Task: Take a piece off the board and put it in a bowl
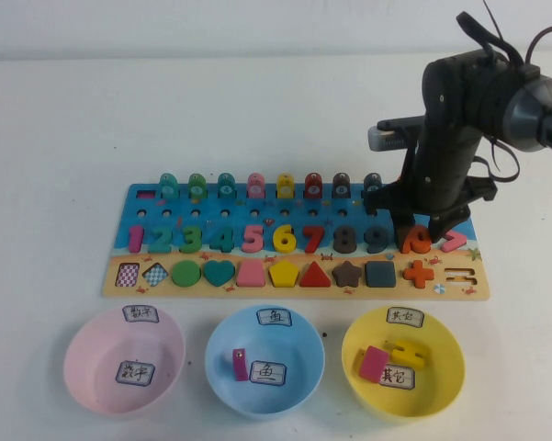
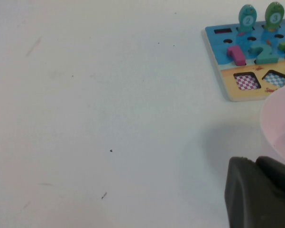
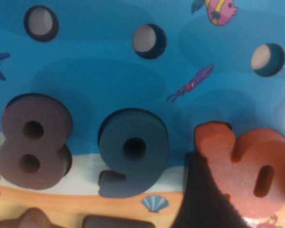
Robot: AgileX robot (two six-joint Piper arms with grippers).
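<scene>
1. The board [image 1: 294,241] lies flat on the white table [image 1: 55,138], with a row of fish pegs along its far edge, number pieces in the middle row and shape pieces along its near edge.
2. The right gripper [image 1: 429,225] is down over the right end of the number row, its fingers spread to either side of the orange 10 [image 1: 413,241].
3. In the right wrist view one dark finger [image 3: 201,199] lies against the near-left side of the orange 10 [image 3: 242,168], which sits in its slot on the board [image 3: 104,71]; whether the fingers have clamped it yet I cannot tell.
4. The dark blue 9 [image 3: 133,152] is just beside the 10, and the brown 8 [image 3: 33,142] is beyond the 9.
5. Three bowls stand in a row in front of the board: pink [image 1: 83,363] on the left, blue [image 1: 294,354] in the middle, yellow [image 1: 439,356] on the right.
6. The blue bowl holds a pink piece [image 1: 240,364]; the yellow bowl holds a pink block [image 1: 374,363] and a yellow piece [image 1: 409,352].
7. The left gripper [image 2: 258,194] hangs over bare table, near the board's left end and the pink bowl [image 2: 277,118]; only its dark tip shows, and its fingers are shut.
</scene>
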